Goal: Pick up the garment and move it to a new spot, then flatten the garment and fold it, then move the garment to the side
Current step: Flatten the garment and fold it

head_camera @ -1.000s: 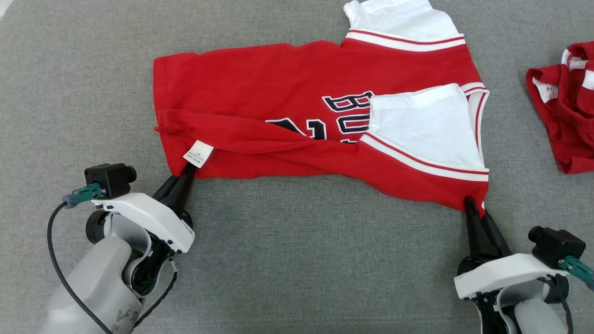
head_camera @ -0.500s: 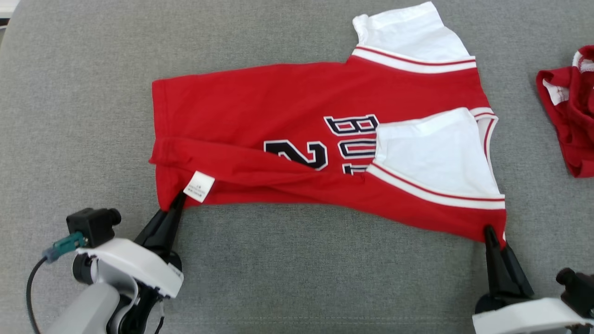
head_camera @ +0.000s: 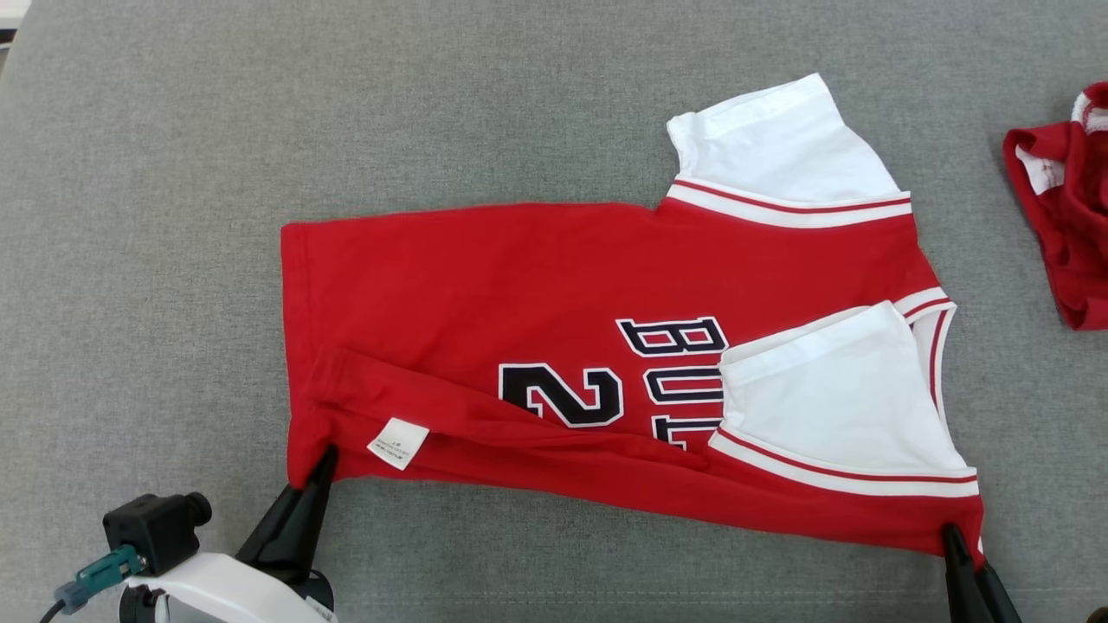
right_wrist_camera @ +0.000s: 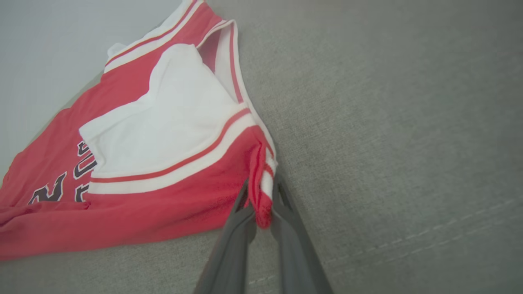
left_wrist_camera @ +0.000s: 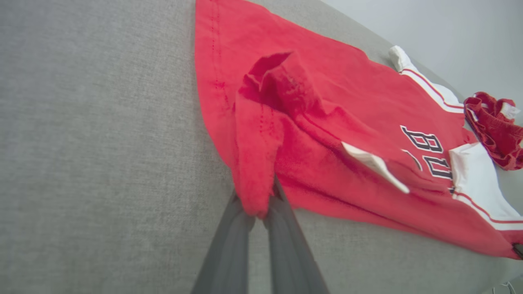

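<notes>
The garment (head_camera: 537,285) is a red jersey with white sleeves and dark lettering, lying sideways on the grey cushion (head_camera: 173,130). Its near edge is folded over, with a white label (head_camera: 397,443) showing. My left gripper (head_camera: 322,460) is shut on the near hem corner at the lower left; the left wrist view shows red cloth (left_wrist_camera: 255,171) bunched between the left gripper's (left_wrist_camera: 258,210) tips. My right gripper (head_camera: 954,538) is shut on the near shoulder corner at the lower right, and in the right wrist view the red and white trim (right_wrist_camera: 261,179) is pinched in the right gripper (right_wrist_camera: 263,214).
A second red garment (head_camera: 1060,234) lies crumpled at the right edge of the cushion, also seen as the crumpled red garment (left_wrist_camera: 494,126) in the left wrist view. A stitched seam (right_wrist_camera: 408,237) runs along the cushion near my right gripper. Bare grey fabric lies left and in front of the jersey.
Both grippers, still shut on the near corners, have dragged the jersey toward me. More of the number and lettering is uncovered. The head view has also shifted.
</notes>
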Robot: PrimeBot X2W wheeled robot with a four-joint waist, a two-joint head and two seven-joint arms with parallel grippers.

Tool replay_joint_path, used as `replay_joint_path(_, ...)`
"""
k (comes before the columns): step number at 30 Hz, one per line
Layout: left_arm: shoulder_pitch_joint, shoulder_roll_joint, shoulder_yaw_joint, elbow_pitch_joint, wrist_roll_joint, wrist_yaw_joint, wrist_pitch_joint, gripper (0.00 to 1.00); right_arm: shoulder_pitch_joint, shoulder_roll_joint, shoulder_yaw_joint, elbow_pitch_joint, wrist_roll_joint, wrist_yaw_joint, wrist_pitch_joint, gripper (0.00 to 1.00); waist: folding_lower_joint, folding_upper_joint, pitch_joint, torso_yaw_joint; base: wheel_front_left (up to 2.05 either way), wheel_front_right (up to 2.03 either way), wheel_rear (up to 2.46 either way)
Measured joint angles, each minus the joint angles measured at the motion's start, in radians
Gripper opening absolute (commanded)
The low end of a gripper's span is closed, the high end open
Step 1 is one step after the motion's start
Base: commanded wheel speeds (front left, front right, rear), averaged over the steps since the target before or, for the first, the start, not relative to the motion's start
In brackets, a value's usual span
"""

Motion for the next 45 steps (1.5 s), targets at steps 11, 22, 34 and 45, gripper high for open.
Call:
replay_joint_path(11, 0.05, -0.009, -0.001, -0.035, -0.023, 0.046, 0.014, 0.0, -0.049, 0.0, -0.002, 0.04, -0.034, 0.0, 0.016, 0.0, 0.0, 0.0, -0.04, 0.034, 0.0, 0.0, 0.0)
replay_joint_path(22, 0.059, -0.041, -0.02, 0.017, -0.033, 0.029, 0.012, 1.0, -0.056, 0.0, -0.006, 0.086, -0.028, 0.0, 0.019, 1.0, 0.0, 0.0, -0.061, 0.061, 0.0, 0.0, 0.0)
replay_joint_path(34, 0.019, -0.025, 0.046, -0.001, 0.102, 0.109, -0.04, 1.0, -0.108, -0.001, -0.08, 0.013, -0.154, 0.0, 0.001, 1.0, 0.0, 0.0, -0.09, 0.066, 0.0, 0.0, 0.0)
replay_joint_path(45, -0.053, -0.013, 0.039, -0.025, 0.228, 0.171, -0.045, 1.0, -0.253, -0.002, -0.089, 0.006, -0.308, 0.0, 0.011, 1.0, 0.0001, 0.0, -0.126, 0.097, 0.0, 0.0, 0.0)
